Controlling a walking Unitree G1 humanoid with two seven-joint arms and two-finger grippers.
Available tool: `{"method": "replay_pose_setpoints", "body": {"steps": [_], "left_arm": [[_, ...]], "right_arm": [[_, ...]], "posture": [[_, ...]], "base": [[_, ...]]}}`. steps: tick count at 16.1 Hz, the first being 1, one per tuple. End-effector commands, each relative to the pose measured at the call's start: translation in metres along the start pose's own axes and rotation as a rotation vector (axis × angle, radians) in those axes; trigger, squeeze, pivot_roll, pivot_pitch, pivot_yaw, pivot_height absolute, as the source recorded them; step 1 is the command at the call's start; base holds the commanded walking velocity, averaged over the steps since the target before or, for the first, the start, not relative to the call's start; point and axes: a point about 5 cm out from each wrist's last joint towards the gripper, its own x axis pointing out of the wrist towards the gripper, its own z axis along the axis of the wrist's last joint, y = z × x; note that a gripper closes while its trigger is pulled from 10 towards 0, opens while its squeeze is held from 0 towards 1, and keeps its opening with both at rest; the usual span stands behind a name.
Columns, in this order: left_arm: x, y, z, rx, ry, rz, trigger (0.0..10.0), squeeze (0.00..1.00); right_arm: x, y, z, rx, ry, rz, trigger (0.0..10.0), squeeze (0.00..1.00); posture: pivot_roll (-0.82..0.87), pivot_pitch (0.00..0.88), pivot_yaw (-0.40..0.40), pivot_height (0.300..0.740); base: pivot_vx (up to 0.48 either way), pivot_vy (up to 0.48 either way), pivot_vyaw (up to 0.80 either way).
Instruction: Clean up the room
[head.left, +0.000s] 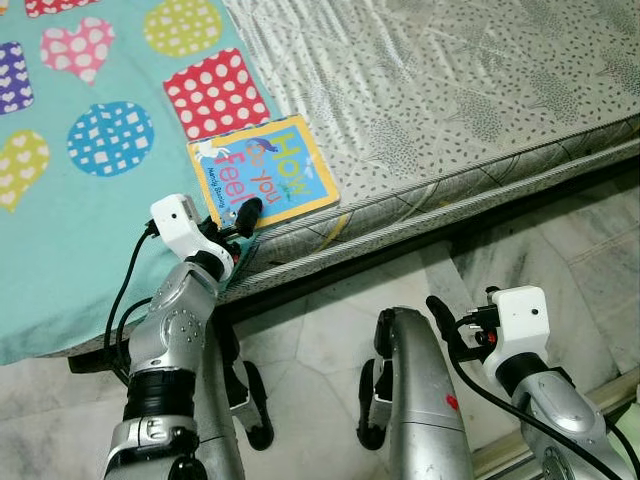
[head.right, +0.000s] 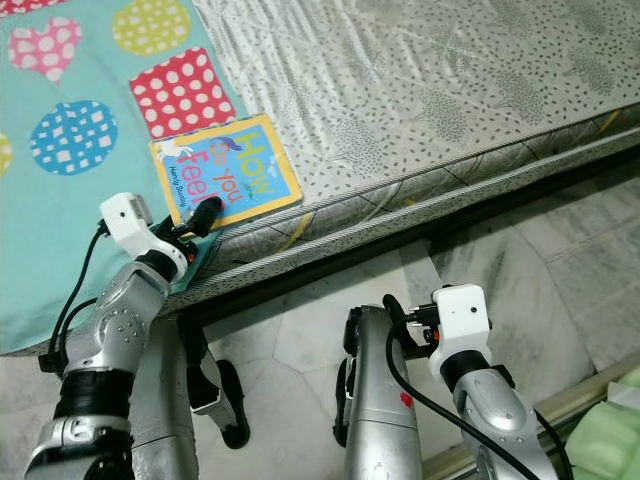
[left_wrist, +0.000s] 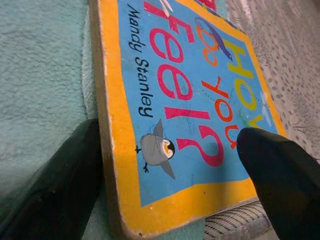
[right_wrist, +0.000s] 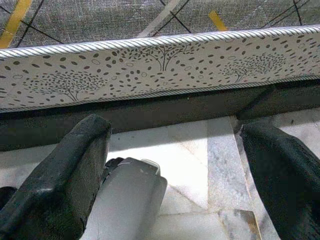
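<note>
A board book (head.left: 265, 170) with a yellow border and blue cover reading "How Do You Feel?" lies flat at the near edge of the bed, half on the teal blanket (head.left: 60, 250) and half on the grey mattress (head.left: 450, 90). My left gripper (head.left: 240, 222) is at the book's near corner. In the left wrist view it is open (left_wrist: 167, 150): one finger rests on the blanket beside the book's bottom edge, the other is over the cover. My right gripper (head.left: 450, 330) hangs open above the floor, holding nothing.
The bed's dark frame (right_wrist: 150, 112) runs under the mattress edge. Marble floor tiles (head.left: 330, 330) lie below, with my silver legs (head.left: 420, 400) standing on them. A pale green object (head.right: 610, 430) sits at the lower right, behind a floor strip.
</note>
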Motion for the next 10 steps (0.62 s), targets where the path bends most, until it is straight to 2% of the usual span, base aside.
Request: {"method": "replay_pose_setpoints", "body": {"steps": [1,3,4,5,6,8,9,10], "left_arm": [[0.0,-0.003,-0.018,-0.03,0.065,-0.021,10.0,0.0],[0.001,-0.014,-0.027,-0.088,0.09,-0.095,10.0,0.0],[0.001,-0.018,-0.03,-0.113,0.096,-0.127,3.7,0.0],[0.002,-0.026,-0.036,-0.154,0.111,-0.187,1.1,0.0],[0.002,-0.028,-0.037,-0.165,0.117,-0.204,0.0,0.0],[0.004,-0.037,-0.044,-0.185,0.158,-0.264,0.0,0.0],[0.006,-0.039,-0.047,-0.169,0.176,-0.265,8.1,0.0],[0.006,-0.039,-0.048,-0.173,0.181,-0.26,10.0,0.0]], "right_arm": [[-0.004,0.001,-0.01,0.007,0.039,-0.007,10.0,0.0],[-0.003,0.001,-0.01,0.005,0.037,-0.011,10.0,0.0],[-0.002,0.001,-0.01,0.004,0.036,-0.013,10.0,0.0],[-0.002,0.001,-0.01,0.004,0.035,-0.017,10.0,0.0],[-0.002,0.001,-0.009,0.004,0.034,-0.019,10.0,0.0],[0.0,0.001,-0.009,0.002,0.031,-0.024,10.0,0.0],[0.001,0.001,-0.009,0.002,0.029,-0.027,10.0,0.0],[0.001,0.001,-0.009,0.002,0.027,-0.028,10.0,0.0]], "posture": [[-0.21,0.425,-0.03,0.552],[-0.21,0.423,-0.029,0.552],[-0.21,0.422,-0.03,0.552],[-0.21,0.421,-0.031,0.552],[-0.22,0.421,-0.031,0.552],[-0.21,0.417,-0.029,0.552],[-0.21,0.416,-0.028,0.552],[-0.21,0.415,-0.026,0.552]], "base": [[0.0,0.0,0.0],[0.0,0.0,0.0],[0.0,0.0,0.0],[0.0,0.0,0.0],[0.0,0.0,0.0],[0.0,0.0,0.0],[0.0,0.0,0.0],[0.0,0.0,0.0]]}}
